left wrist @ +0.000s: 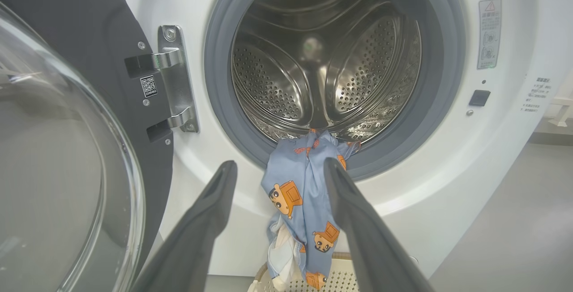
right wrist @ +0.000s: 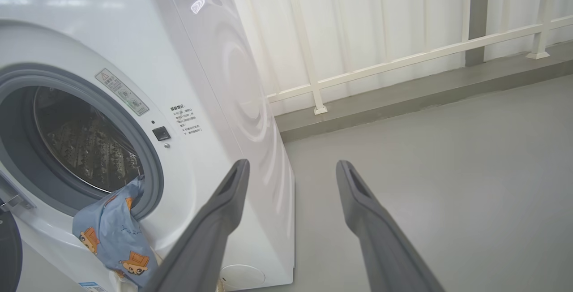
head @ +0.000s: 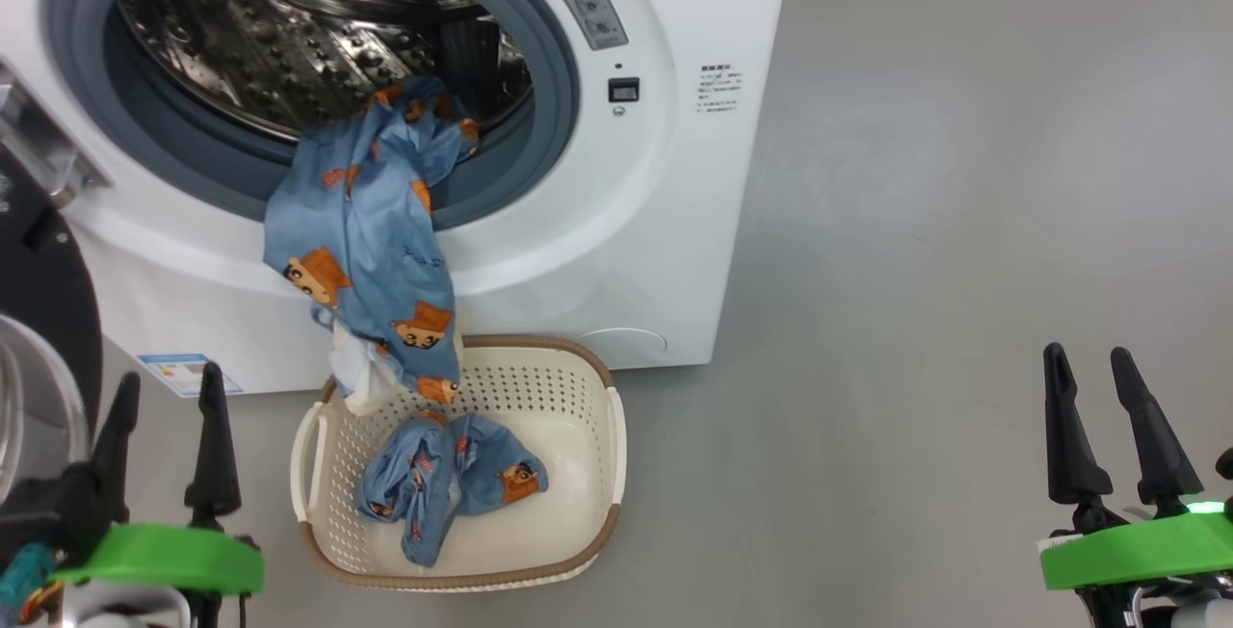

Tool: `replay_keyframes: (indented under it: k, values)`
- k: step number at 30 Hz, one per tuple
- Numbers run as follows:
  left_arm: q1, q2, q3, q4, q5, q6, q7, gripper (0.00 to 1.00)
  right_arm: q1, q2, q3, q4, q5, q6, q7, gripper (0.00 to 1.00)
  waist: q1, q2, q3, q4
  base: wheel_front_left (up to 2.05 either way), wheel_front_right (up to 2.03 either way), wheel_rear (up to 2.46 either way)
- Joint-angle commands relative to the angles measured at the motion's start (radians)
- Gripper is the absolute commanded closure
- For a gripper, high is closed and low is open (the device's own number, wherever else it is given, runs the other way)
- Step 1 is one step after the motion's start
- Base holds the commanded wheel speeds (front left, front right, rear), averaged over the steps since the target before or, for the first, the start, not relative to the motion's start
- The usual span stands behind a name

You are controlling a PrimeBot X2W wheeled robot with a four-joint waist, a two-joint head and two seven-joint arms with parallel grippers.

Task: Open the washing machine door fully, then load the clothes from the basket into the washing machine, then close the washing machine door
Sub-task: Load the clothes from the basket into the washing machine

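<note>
1. our left gripper (head: 170, 375) has its two dark fingers spread apart, and it grasps nothing.
2. our right gripper (head: 1088, 352) is released in the same way, with its fingers apart and nothing between them. it hangs over the grey floor (head: 963, 175), well apart from the machine.
3. the basket (head: 616, 435) stands on the floor just before the washing machine (head: 674, 223). it is nearer to the left gripper than to the right one.
4. one crumpled garment (head: 448, 484) lies on the bottom of the basket, toward its left side.
5. the hanging garment (head: 366, 252) has its upper end inside the drum (head: 289, 31). it goes over the grey gasket (head: 554, 79) and down the white front. its lower end, with some white lining, reaches the back left corner of the basket.
6. in the left wrist view this garment shows between the two fingers, but in the head view the gripper is apart from it.
7. the washing machine door (head: 48, 300) is open and swung to the left on a metal hinge (left wrist: 177, 77). its black rim and glass bowl are just beside the left gripper.
8. a small blue label (head: 178, 373) sits at the lower front corner of the machine.
9. in the right wrist view, a white railing (right wrist: 403, 59) runs behind the machine.
</note>
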Motion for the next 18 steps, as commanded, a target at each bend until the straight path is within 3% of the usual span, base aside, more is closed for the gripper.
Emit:
replay_keyframes:
  k: [1,18]
  values:
    - [0.014,0.029,0.035,-0.045,-0.001,0.000,-0.005,0.00,0.005,-0.023,0.011,-0.026,0.003,0.006,-0.008,0.00,0.0000,0.0000,-0.014,0.013,0.00,0.00,0.00]
    - [0.205,-0.024,0.093,-0.177,0.011,0.000,-0.005,0.00,0.078,-0.028,-0.020,-0.033,0.006,0.006,-0.008,0.00,0.0000,0.0000,-0.049,0.029,0.00,0.00,0.00]
